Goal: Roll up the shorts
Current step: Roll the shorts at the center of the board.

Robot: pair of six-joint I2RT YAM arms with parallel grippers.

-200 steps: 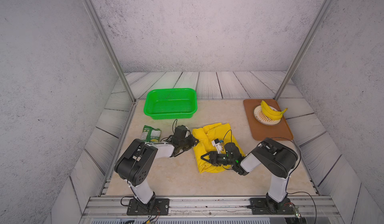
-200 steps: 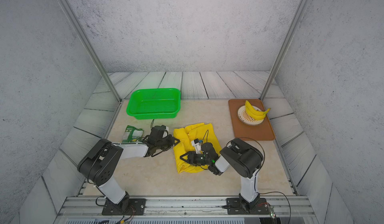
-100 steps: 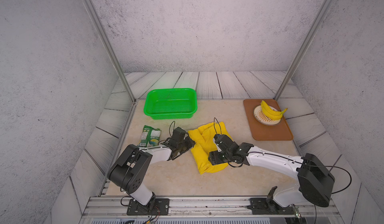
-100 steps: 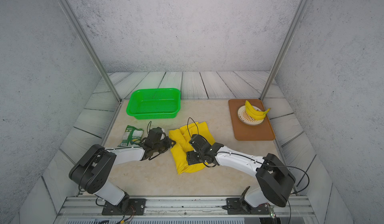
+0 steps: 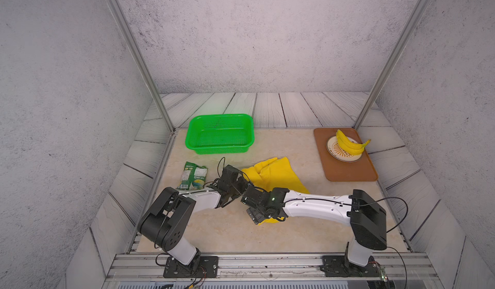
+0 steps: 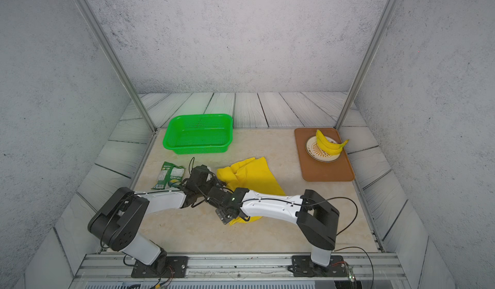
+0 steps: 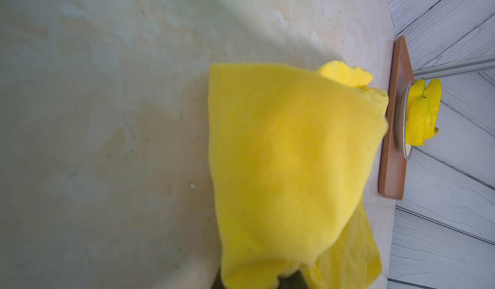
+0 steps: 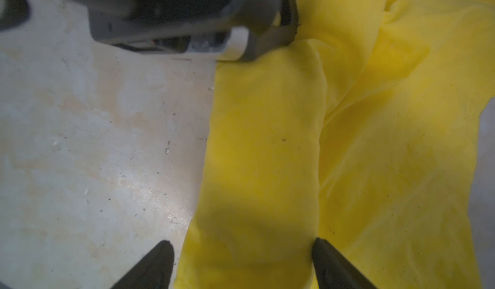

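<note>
The shorts run near-to-far, left pincer clenched on their edge, right pincer splayed over them.

Bright, even light; shorts softly blurred.

Basket behind shorts, bananas on plate

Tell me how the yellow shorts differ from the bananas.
The shorts are crumpled soft fabric; the bananas are smooth curved fruit. The shorts are far larger than the bananas. The shorts lie on the table; the bananas sit on a plate on a brown tray. Both are bright yellow.
</note>
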